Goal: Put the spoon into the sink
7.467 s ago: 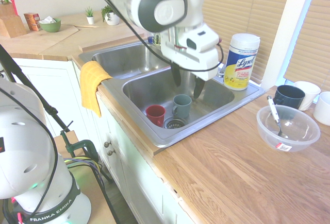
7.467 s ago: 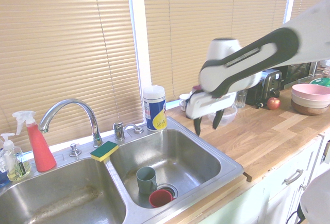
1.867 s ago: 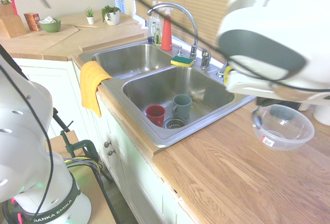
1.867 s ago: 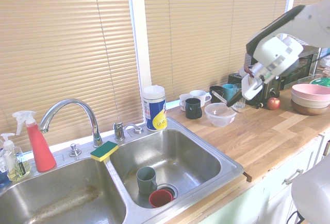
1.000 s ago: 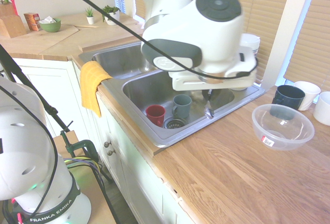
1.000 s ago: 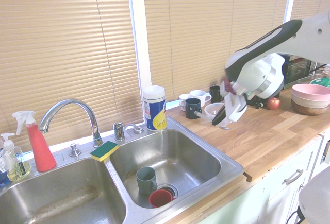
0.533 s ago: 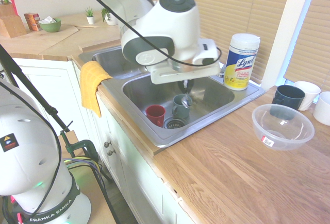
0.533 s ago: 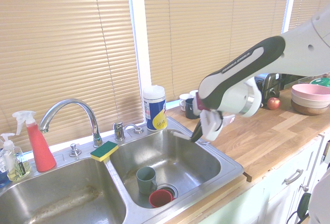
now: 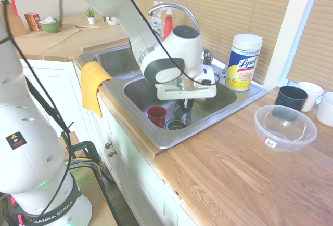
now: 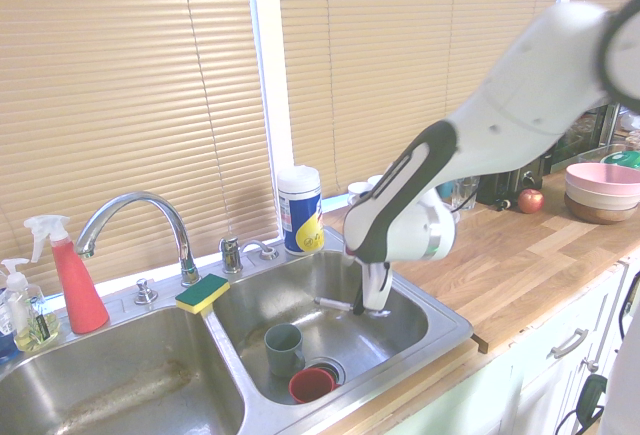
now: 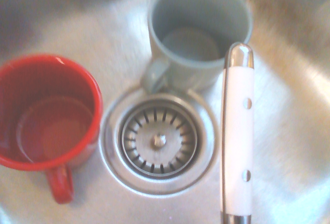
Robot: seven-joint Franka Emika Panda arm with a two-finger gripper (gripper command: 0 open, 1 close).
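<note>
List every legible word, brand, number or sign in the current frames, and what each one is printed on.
"Lysol", on the yellow-and-white wipes canister behind the sink.
"FRANKA EMIKA", partly cut off, on the ring of the arm's base.
Sticker on the clear bowl: too small to read.
Small box on the far counter: too blurred to read.
Wrist view: no text.

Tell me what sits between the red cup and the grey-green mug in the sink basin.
In the wrist view, the round drain strainer lies low between the red cup and grey-green mug, which stand apart; otherwise only bare steel of the sink between them.
</note>
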